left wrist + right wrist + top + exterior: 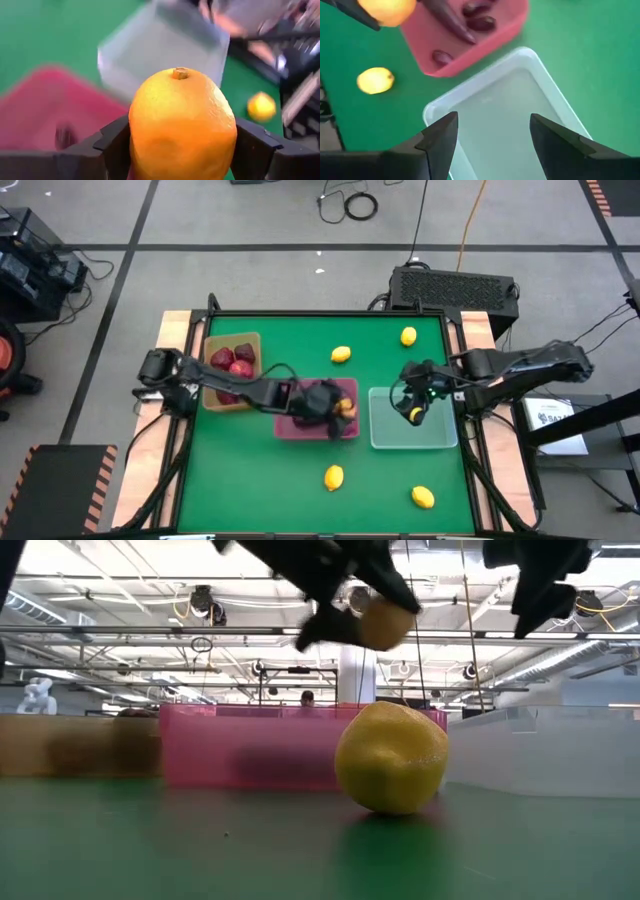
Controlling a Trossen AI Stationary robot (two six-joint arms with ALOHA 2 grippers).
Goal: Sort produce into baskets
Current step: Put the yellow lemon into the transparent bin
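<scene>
The left gripper (180,150) is clamped on an orange (182,125), fingers pressed on both its sides, and it hangs in the air above the pink tray (316,423), near the edge that faces the clear tray (412,440). So that orange looks to be mid-trip toward the clear tray, if I'm reading it right.

The right gripper (492,135) hovers over the clear tray with its fingers spread. From its own camera nothing sits between them, though the overhead view shows a yellow spot right at it, so I wouldn't swear it's empty.

Progress, going from the clear tray as the reference:
- the clear tray itself looks bare inside, no lemon dropped in yet
- the pink tray just beside it already holds dark purple eggplants (479,19)
- the tan tray (233,370), on the far side of the pink one, holds the red apples (236,360)

So apples and eggplants look sorted. What's left is the held orange and the lemons. Four still lie loose on the green table (250,480): two beyond the clear tray toward the back edge (341,355) (408,336) and two on the front side of it (334,477) (423,497), all well apart from it.

I'd call it past halfway, with the citrus part barely started.
</scene>
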